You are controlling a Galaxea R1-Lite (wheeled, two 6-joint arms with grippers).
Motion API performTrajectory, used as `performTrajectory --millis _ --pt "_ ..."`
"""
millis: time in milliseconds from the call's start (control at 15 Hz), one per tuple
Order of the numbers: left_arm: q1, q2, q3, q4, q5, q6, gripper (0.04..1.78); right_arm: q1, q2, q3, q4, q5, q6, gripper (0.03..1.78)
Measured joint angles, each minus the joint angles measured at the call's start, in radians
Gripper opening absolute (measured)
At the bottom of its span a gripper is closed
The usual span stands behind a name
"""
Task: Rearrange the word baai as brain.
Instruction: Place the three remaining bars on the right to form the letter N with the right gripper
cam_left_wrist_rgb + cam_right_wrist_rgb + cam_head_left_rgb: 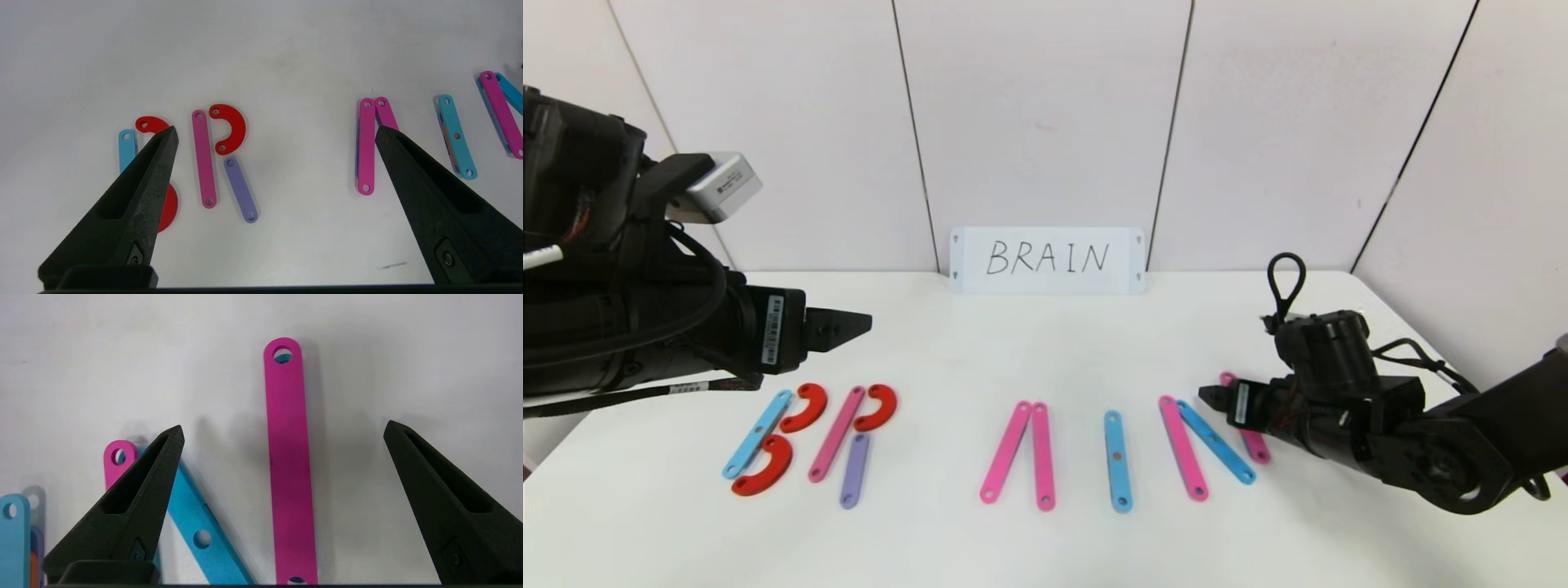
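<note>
Flat strips and red curves lie in a row on the white table. From left to right they form a B [760,437], an R [849,433], two pink strips meeting at the top like an A [1025,453], one blue strip as an I [1117,461], and an N [1205,445]. My left gripper [858,324] hangs open above the table behind B and R [276,130], holding nothing. My right gripper [1207,396] is low over the N's right pink strip [290,465]. It is open, with its fingers [163,457] wide either side of the strip, which lies flat.
A white card [1045,260] with BRAIN handwritten on it leans on the back wall. In the right wrist view the N's blue diagonal [196,522] runs under one fingertip. The table's front edge is near, and the right arm covers part of the N.
</note>
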Motion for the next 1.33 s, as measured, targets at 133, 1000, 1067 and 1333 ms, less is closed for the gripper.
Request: performTrajectory --millis 133,1000,1067,1333 --pt "-0.004 0.002 0.001 0.0 0.0 -0.001 1.69 0.018 0.0 0.0 0.004 -0.002 0.004 1.7" --pt "-0.008 0.003 0.0 -0.001 0.001 -0.001 1.69 0.074 0.0 0.002 0.01 -0.015 0.029 1.7" --pt "-0.009 0.003 0.0 -0.001 0.001 -0.001 1.69 0.079 0.0 0.001 0.01 -0.015 0.036 1.7" --pt "-0.009 0.006 0.0 -0.001 0.001 -0.001 1.69 0.092 0.004 -0.001 0.01 -0.018 0.046 1.7"
